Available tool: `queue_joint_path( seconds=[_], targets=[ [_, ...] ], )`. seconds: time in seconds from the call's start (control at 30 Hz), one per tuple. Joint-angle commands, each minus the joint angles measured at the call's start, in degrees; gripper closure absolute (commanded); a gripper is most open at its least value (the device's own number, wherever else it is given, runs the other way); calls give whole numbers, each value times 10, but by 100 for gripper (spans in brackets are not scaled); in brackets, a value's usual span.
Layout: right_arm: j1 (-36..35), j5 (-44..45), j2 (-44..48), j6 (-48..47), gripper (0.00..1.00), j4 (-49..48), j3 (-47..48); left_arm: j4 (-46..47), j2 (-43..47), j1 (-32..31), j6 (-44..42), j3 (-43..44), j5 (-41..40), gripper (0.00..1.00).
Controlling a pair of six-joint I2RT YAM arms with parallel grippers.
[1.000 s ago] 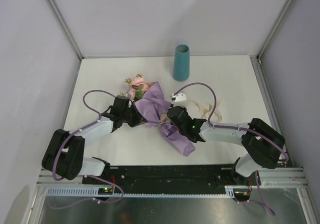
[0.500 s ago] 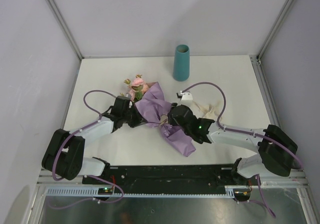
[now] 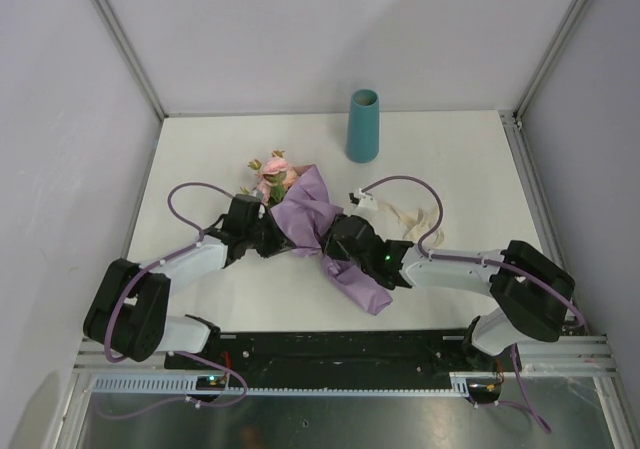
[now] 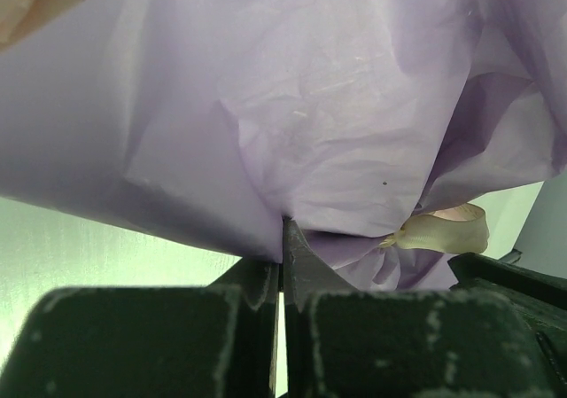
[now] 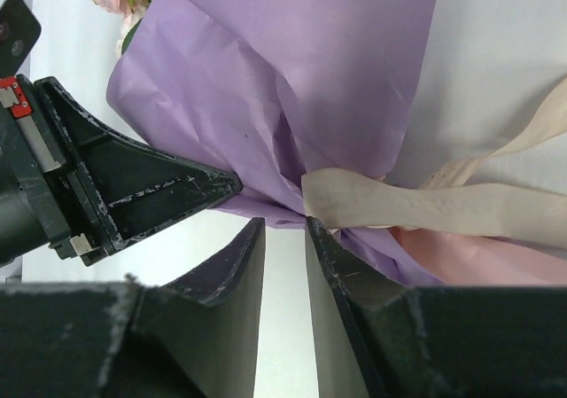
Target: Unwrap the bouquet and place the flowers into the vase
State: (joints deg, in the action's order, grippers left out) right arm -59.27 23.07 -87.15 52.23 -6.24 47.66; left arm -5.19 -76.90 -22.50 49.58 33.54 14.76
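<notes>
Since a second ago the right gripper [image 3: 332, 247] has slid a little to the left, closer to the waist of the small bouquet [image 3: 305, 214] of pink roses, while its elbow swung outward and came back; the bouquet itself has not shifted. It lies on the white table [image 3: 450, 159] between the two arms, the pale pink flowers [image 3: 272, 174] pointing away from the bases and the tall teal vase [image 3: 362, 129] standing well apart behind it. The left gripper [image 3: 278, 241] is closed, and a fold of the crinkled lilac paper [image 4: 292, 105] appears pinched at its tips. The right gripper has only a narrow gap between its fingers, with nothing inside; the flat cream ribbon [image 5: 425, 205] runs just in front of one fingertip. The step in hand seems to be taking off the ribbon. To do it well, I think the right gripper should advance until the band alone sits between the fingers, not the paper under it, then close and pull away from the left gripper, slowly. The left side should only hold. If paper is caught too, it may tear or drag the stems.
</notes>
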Motion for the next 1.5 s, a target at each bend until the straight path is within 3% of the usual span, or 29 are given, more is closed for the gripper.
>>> queue_joint_path(
  seconds=[0.0,0.4,1.47],
  targets=[
    [-11,30,-3,50,70,-1,-1,9,17,-6,8,-6,4,100],
    [-23,56,-8,94,75,47,0,9,14,-7,6,-5,6,100],
    [4,64,-77,119,73,-15,0,12,21,-14,12,-8,6,100]
  ],
)
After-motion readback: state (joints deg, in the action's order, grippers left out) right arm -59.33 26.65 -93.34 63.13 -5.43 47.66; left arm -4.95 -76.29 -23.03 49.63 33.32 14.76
